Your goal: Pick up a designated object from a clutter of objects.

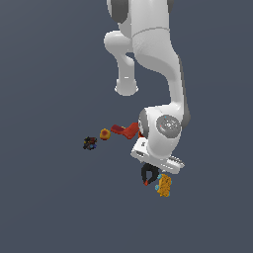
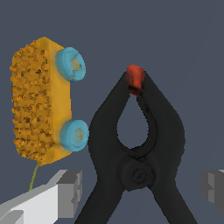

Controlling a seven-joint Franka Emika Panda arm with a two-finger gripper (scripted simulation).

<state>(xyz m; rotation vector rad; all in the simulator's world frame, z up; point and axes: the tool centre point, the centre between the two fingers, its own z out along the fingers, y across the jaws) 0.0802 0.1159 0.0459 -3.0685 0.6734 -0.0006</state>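
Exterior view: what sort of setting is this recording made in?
Likely a simulated test scene, not a real room: a flat, featureless grey ground, a smooth rendered white robot arm, and a few scattered small items, among them a black spring clamp and an orange-yellow blocky item.

Exterior view: high, distant, downward. Wrist view: close over black clamp [image 2: 135, 153] and orange-yellow blocky item [image 2: 37, 103]; both shared.

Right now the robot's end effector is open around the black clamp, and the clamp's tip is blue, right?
Not quite. The wrist view shows the black clamp has a red-orange tip, not blue. Blue belongs to the round bits on the orange-yellow blocky item beside it. The end effector is indeed open, fingers either side of the clamp.
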